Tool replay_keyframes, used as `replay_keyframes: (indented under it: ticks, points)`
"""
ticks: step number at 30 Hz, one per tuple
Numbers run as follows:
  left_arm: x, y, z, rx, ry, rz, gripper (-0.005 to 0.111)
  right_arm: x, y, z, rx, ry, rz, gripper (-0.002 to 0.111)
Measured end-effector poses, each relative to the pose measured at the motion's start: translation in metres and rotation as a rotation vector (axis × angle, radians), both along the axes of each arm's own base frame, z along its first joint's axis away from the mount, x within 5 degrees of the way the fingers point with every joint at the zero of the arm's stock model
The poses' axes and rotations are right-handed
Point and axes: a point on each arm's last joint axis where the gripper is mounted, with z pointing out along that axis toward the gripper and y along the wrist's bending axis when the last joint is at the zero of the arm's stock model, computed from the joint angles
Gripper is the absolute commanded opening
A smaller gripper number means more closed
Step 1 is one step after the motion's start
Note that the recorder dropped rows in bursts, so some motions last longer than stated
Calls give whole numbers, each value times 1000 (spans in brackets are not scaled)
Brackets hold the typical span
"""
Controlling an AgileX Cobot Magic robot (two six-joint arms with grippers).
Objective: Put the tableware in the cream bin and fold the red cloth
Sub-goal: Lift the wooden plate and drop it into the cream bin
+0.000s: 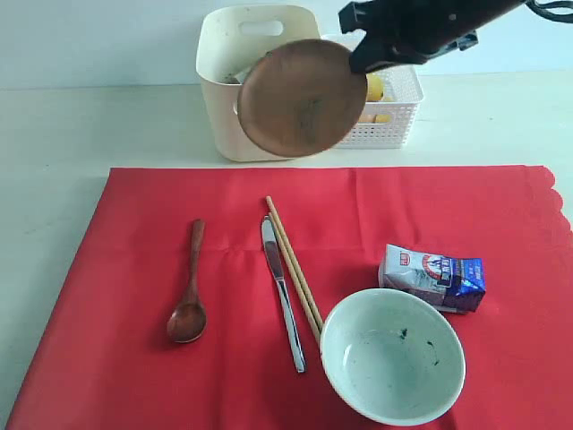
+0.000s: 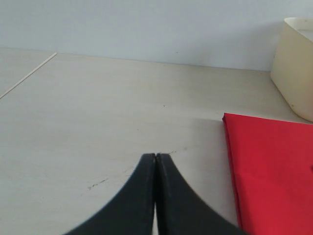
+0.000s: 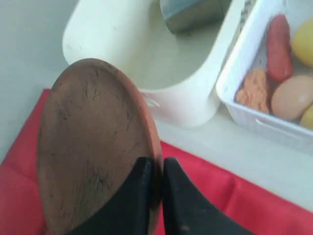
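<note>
— Over the far edge of the red cloth (image 1: 134, 269), just short of the cream bin (image 1: 224, 116): R pincer (image 1: 363, 63) clenched on the rim of the brown plate (image 1: 303, 98). Plate is in the air, tipped steeply on edge. By my reading it's not over the opening yet
— L side?
— L pincer (image 2: 155, 157) pressed closed, nothing in it, high over bare tabletop (image 2: 98, 122) beside the cloth's corner. Looks idle
— Bin contents?
— One steel cup (image 3: 190, 12) inside, per R wrist view. On the cloth: spoon (image 1: 188, 296), knife (image 1: 282, 287), chopsticks (image 1: 294, 264), bowl (image 1: 333, 358). Also a milk carton (image 1: 434, 278) near the bowl, not for this bin
— Rec. for the step in hand?
— Carry plate fwd until the whole disc clears the near wall. Keep it off the white lattice basket (image 1: 394, 125) just beside the bin. Lower edge-first into the free space clear of the cup, release low. Grip takes only a thin bit of rim, so slow moves; a swing could twist the plate out. Letting go high risks a bounce off the rim
</note>
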Motion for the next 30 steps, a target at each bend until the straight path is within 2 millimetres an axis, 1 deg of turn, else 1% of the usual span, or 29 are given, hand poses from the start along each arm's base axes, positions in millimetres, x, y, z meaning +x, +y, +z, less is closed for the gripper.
replay_keyframes:
  ticks: [5,7,9,14,19,22,26,30]
  points:
    - [0,0,0,0,0,0,2,14,3,24,66,-123,-44,0]
    - [0,0,0,0,0,0,2,23,5,29,83,-155,-58,0]
    - [0,0,0,0,0,0,2,31,7,28,96,-163,-66,0]
    - [0,0,0,0,0,0,2,57,14,20,139,-167,-86,0]
    - [0,0,0,0,0,0,2,83,20,2,155,-169,-107,0]
    - [0,0,0,0,0,0,2,95,24,-7,182,-165,-124,0]
    - [0,0,0,0,0,0,2,108,27,-18,204,-162,-145,0]
    - [0,0,0,0,0,0,2,115,29,-32,228,-136,-168,0]
